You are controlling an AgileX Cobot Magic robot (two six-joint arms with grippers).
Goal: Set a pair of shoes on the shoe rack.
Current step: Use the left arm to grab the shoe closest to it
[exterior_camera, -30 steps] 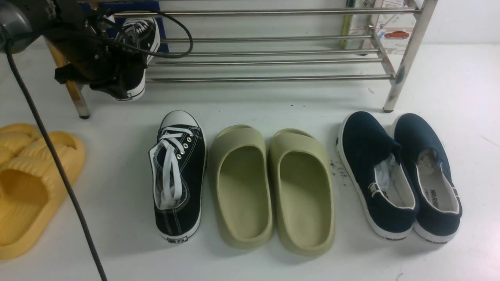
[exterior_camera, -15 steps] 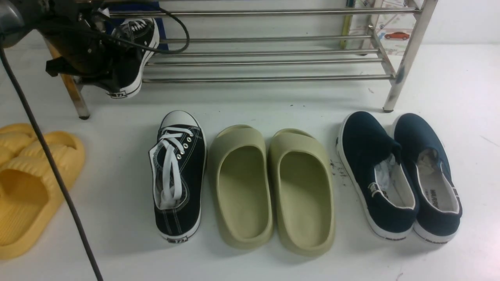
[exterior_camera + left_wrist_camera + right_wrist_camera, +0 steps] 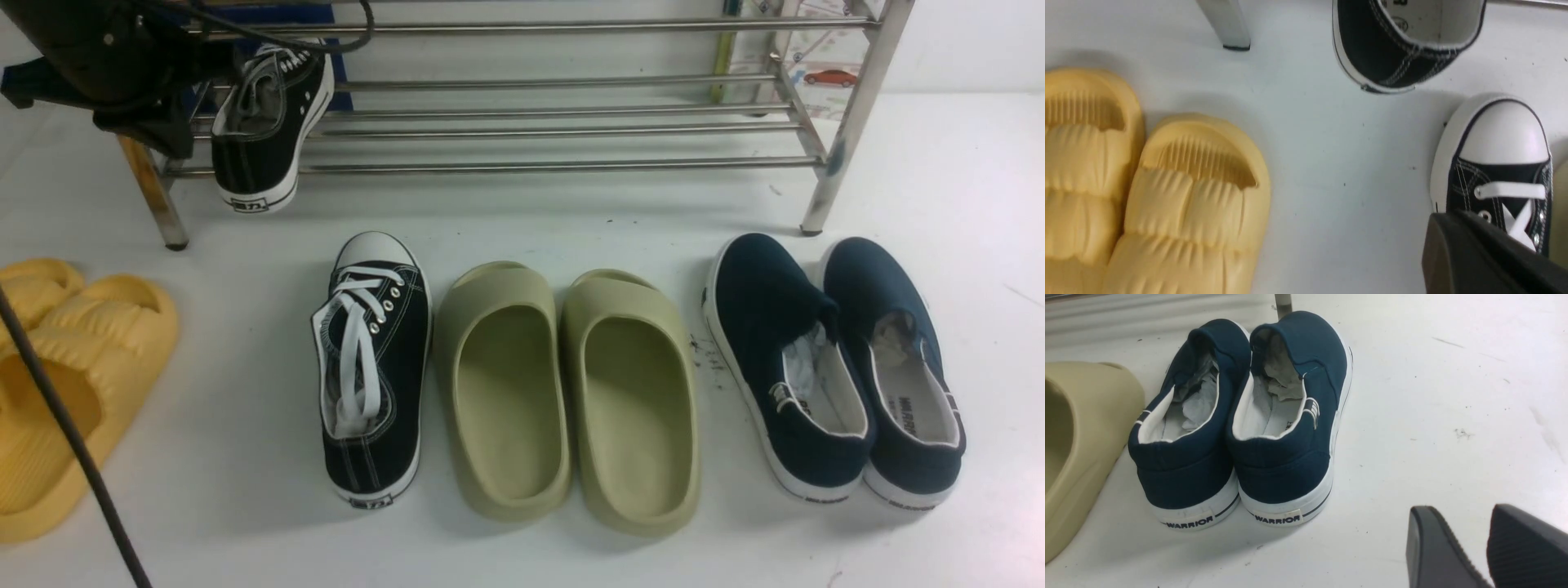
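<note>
Halfway, by the look of it: one black canvas sneaker sits at the left end of the steel shoe rack, at about 11 o'clock in the front view. Its toe points to the back and its heel juts out past the front bar, dipping a little. Its mate, the second sneaker, lies on the white surface at 8 o'clock, toe towards the rack, just beside the olive-green slides at 6 o'clock. The left gripper is clenched on nothing. It hangs clear of the racked shoe, above the rack's left front leg at 10 o'clock, and its wrist camera looks down on the white toe cap of the shoe on the surface. The right gripper hovers over bare surface, jaws slightly parted and empty, near the heels of the navy slip-ons at 4 o'clock. Yellow slides occupy 9 o'clock. On this showing the first placement is made, though the overhanging heel suggests a shallow seat. What remains is to grasp the second sneaker and set it on the shelf beside its partner
</note>
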